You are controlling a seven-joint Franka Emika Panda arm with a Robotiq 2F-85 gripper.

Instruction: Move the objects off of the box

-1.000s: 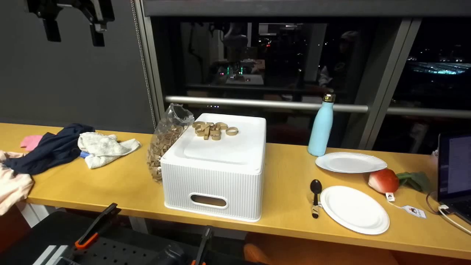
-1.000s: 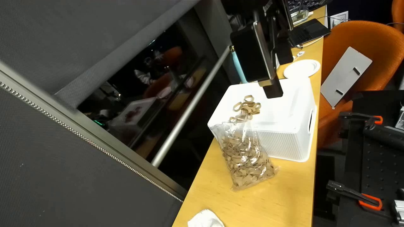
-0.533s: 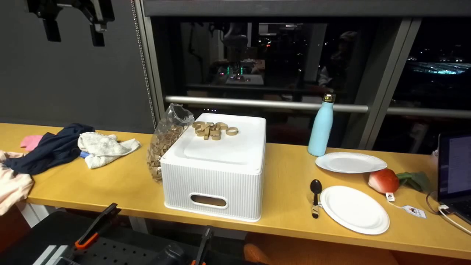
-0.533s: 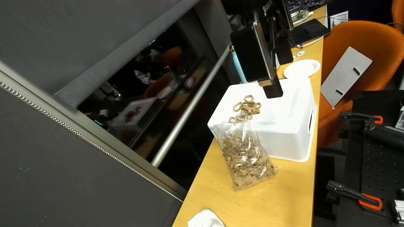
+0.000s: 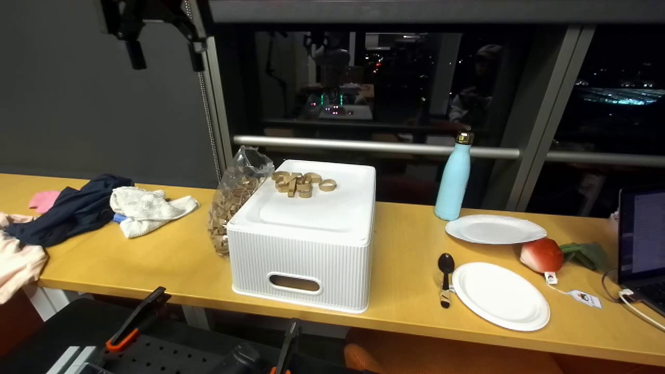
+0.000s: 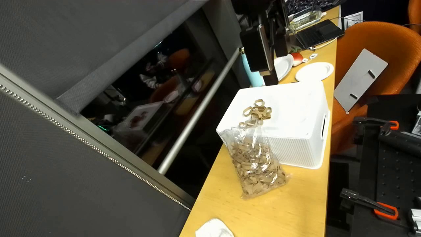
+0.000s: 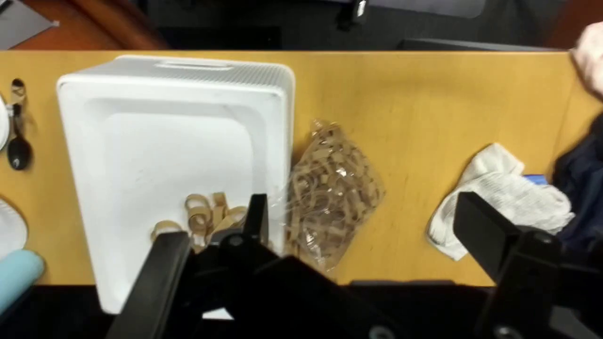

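Observation:
The white ribbed box (image 5: 306, 218) stands upside down or lidded on the table; it shows in both exterior views (image 6: 292, 131) and the wrist view (image 7: 174, 155). Several tan band-like rings (image 5: 298, 184) lie in a loose pile on its top, near the bag side; they also show in the wrist view (image 7: 200, 216), partly hidden by a finger. A clear bag of tan rings (image 6: 256, 164) leans against the box side (image 7: 330, 197). My gripper (image 5: 166, 59) is open and empty, high above the table; its fingers spread wide in the wrist view (image 7: 365, 216).
White and dark cloths (image 5: 150, 208) lie on the table (image 5: 171, 259) past the bag. A blue bottle (image 5: 453, 179), white plates (image 5: 501, 296), a black spoon (image 5: 445, 275), a red-and-white toy vegetable (image 5: 542, 255) and a laptop (image 5: 641, 244) stand beyond the box. A window rail (image 5: 363, 145) runs behind.
My gripper has moved sideways, rightward in an exterior view, staying open and high. It held still between the two earlier moments. The box, rings and bag have not moved.

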